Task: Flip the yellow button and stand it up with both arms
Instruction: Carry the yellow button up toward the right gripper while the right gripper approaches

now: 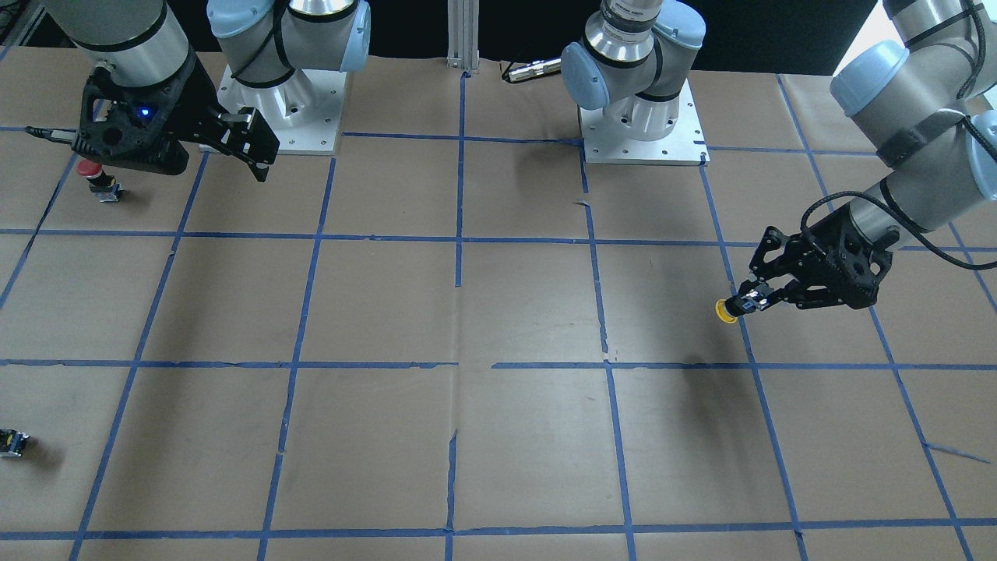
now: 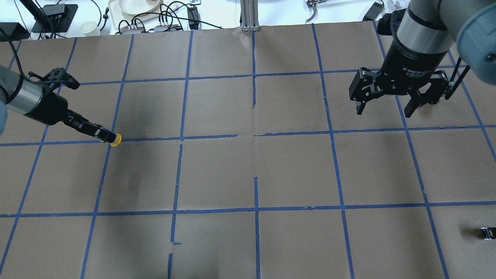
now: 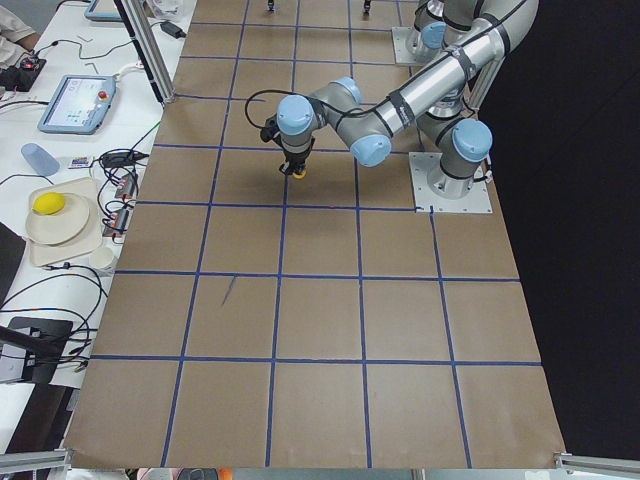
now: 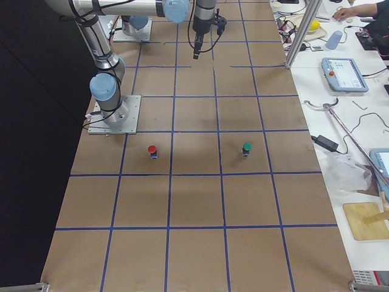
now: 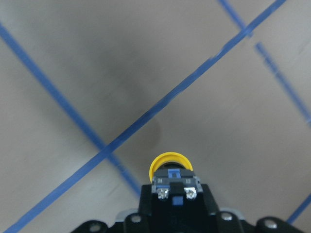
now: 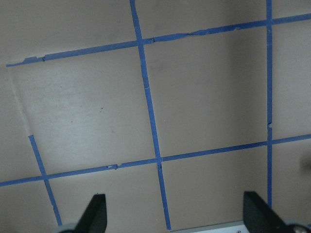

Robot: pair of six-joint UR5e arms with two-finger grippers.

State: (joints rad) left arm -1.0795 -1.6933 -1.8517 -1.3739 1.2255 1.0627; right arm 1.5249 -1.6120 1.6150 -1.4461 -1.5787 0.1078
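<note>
Front-facing view: left gripper near the desk's left end, about midway between robot edge and operator edge, fingers pinched narrow on the yellow button; cap sticks out past the fingertips, toward the desk's middle. Its shadow lies apart from it on the brown paper. Right gripper hangs near the robot edge toward the right end, just beside the red button, which sits on the paper. A small black-and-yellow piece lies at the right end, toward the operator edge. Overhead view: left gripper slanted low, yellow button at its tip, over a blue tape line. Right gripper points down, jaws spread wide. Small piece close to the right end. Left-end view: yellow button shows as a yellow spot under the near arm's gripper. Right-end view: red button and a green button stand upright on the paper, well apart, red nearer the robot edge. Left wrist view: left gripper clamps the button's black body, screw terminals facing the camera, yellow cap pointing away. Right wrist view: right gripper fingertips far apart over taped paper.
</note>
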